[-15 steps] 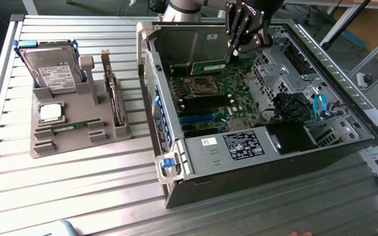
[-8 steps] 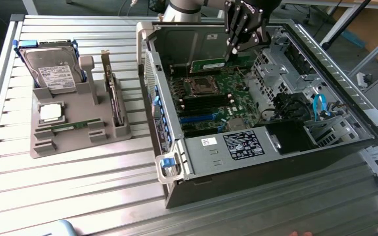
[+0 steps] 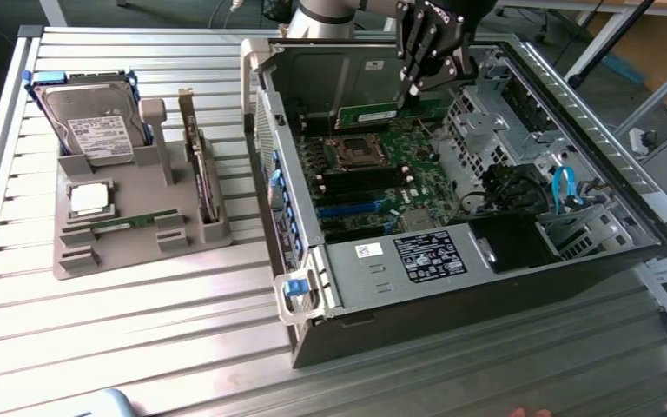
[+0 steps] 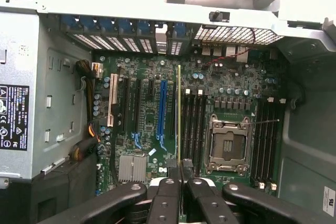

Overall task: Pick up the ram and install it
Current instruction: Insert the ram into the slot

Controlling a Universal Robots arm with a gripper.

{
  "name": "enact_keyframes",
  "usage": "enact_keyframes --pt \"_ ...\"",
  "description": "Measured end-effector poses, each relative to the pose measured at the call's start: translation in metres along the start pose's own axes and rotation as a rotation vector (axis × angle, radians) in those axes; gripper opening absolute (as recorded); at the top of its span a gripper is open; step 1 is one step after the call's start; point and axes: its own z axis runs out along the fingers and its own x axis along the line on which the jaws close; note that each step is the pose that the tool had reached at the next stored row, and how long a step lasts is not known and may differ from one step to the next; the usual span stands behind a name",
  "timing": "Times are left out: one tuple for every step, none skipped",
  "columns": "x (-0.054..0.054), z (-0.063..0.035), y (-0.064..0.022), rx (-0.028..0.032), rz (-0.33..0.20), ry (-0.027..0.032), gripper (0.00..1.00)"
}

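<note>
My gripper (image 3: 412,89) hangs over the open computer case (image 3: 310,287), shut on the ram (image 3: 368,113), a narrow green stick that hangs above the motherboard (image 3: 392,165) near the case's back wall. In the wrist view the ram (image 4: 179,114) shows edge-on as a thin green line running out from between my gripper (image 4: 180,174) fingers. It sits above the board, just beside the row of black memory slots (image 4: 194,124) next to the processor socket (image 4: 229,145). The ram is clear of the slots.
On the exterior view's left a grey holder (image 3: 136,256) carries a hard drive (image 3: 96,122), an expansion card (image 3: 201,165), a square processor (image 3: 90,198) and another thin green stick (image 3: 125,223). Drive cages (image 3: 507,139) and cables (image 3: 562,187) crowd the case's right side.
</note>
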Motion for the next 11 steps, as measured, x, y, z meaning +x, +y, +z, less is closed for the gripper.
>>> enact_keyframes --pt "0.0 0.0 0.0 0.0 0.0 0.0 0.12" --pt "0.0 -0.0001 0.0 -0.0001 0.0 0.0002 0.12" --pt "0.0 -0.0001 0.0 -0.0001 0.0 0.0002 0.12" --pt "0.0001 -0.0001 0.0001 0.0 0.0 0.0002 0.12" --pt "0.0 -0.0001 0.0001 -0.0001 0.0 0.0002 0.12" --pt "0.0 -0.0001 0.0 -0.0001 0.0 0.0002 0.12" --pt "0.0 -0.0001 0.0 -0.0001 0.0 0.0002 0.12" --pt "0.0 -0.0001 0.0001 -0.0001 0.0 0.0002 0.12" --pt "0.0 -0.0001 0.0 -0.0001 0.0 0.0002 0.12" --pt "0.0 -0.0001 0.0 -0.0001 0.0 0.0002 0.12" --pt "0.0 -0.0001 0.0 -0.0001 0.0 0.0002 0.12"
